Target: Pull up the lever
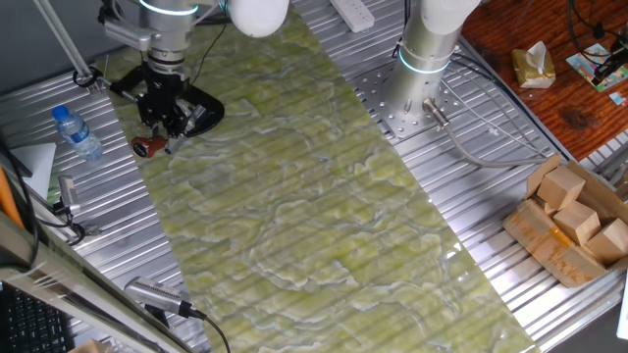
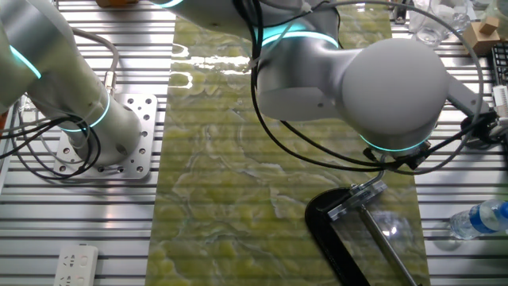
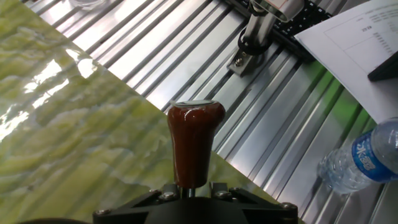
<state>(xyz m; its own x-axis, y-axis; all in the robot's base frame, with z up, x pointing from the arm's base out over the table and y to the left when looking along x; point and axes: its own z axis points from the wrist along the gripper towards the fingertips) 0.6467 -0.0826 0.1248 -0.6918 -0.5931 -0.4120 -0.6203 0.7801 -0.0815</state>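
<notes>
The lever's dark-red knob (image 1: pixel 149 147) sticks out toward the front-left from the black C-shaped clamp (image 1: pixel 201 108) at the far left of the green mat. My gripper (image 1: pixel 163 116) stands right over the lever. In the hand view the knob (image 3: pixel 194 142) rises straight ahead of my gripper (image 3: pixel 186 191), whose fingers (image 3: pixel 163 194) close on the thin stem below the knob. In the other fixed view the clamp (image 2: pixel 329 238) and its long silver rod (image 2: pixel 381 238) show, but the arm hides the gripper and the lever.
A water bottle (image 1: pixel 77 132) lies left of the clamp and shows in the hand view (image 3: pixel 360 163). White paper (image 3: pixel 351 37) lies beyond it. The arm's base (image 1: pixel 422 69) stands at the back right. A cardboard box of wooden blocks (image 1: pixel 574 221) sits at the right.
</notes>
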